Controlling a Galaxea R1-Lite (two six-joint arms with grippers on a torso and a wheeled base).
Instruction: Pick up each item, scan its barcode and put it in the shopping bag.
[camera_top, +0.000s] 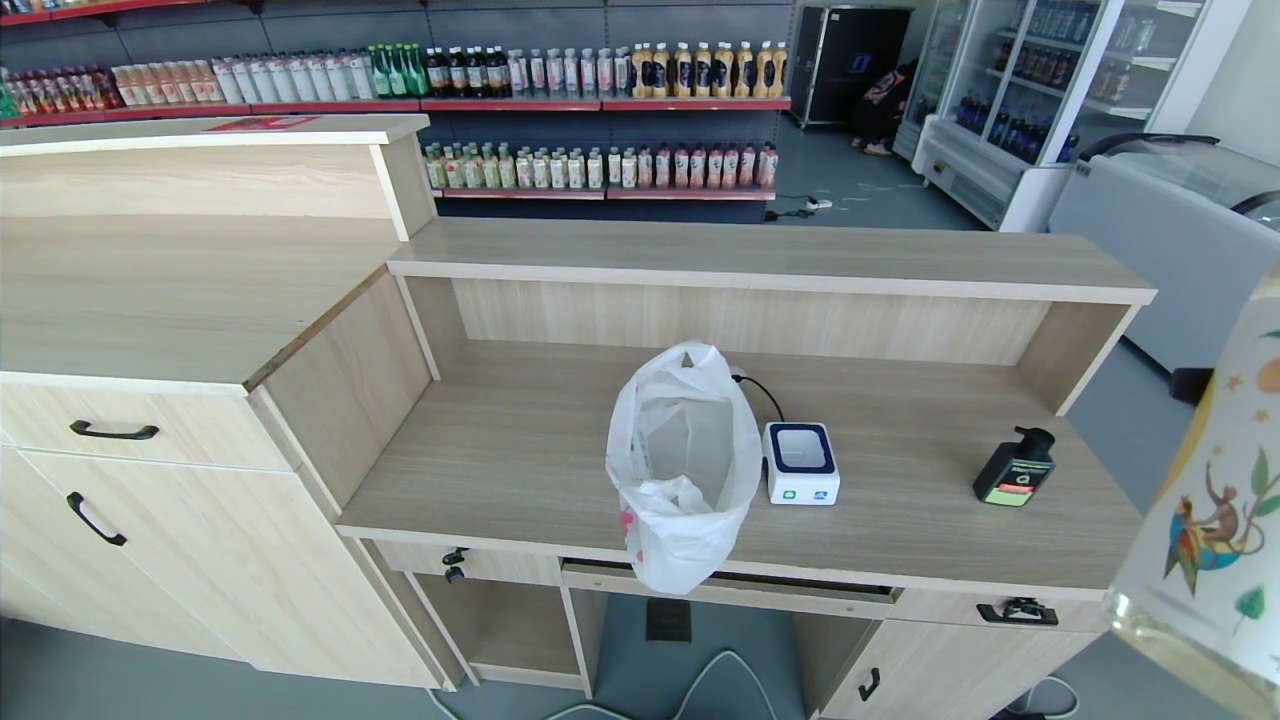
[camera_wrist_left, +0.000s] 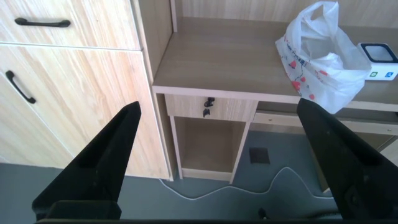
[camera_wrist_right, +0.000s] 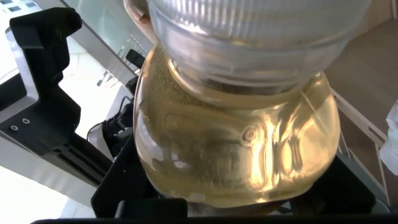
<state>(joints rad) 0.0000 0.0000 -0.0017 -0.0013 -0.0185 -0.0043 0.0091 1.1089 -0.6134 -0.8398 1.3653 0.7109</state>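
A clear bottle of pale yellow drink (camera_wrist_right: 236, 143), with a white illustrated label (camera_top: 1215, 500), is held up off the right end of the desk, close to the head camera. My right gripper (camera_wrist_right: 205, 162) is shut on it, its black fingers (camera_wrist_right: 43, 93) on either side. A white shopping bag (camera_top: 683, 460) stands open at the desk's front edge, seen too as the bag (camera_wrist_left: 323, 56) from the left wrist. The white barcode scanner (camera_top: 800, 462) sits just right of it. My left gripper (camera_wrist_left: 217, 162) hangs open and empty, low and left of the desk.
A black pump bottle (camera_top: 1015, 468) stands on the wooden desk (camera_top: 500, 450) toward its right end. A raised shelf backs the desk, and a taller counter with drawers (camera_top: 150, 430) stands to the left. Drink shelves and fridges line the room behind.
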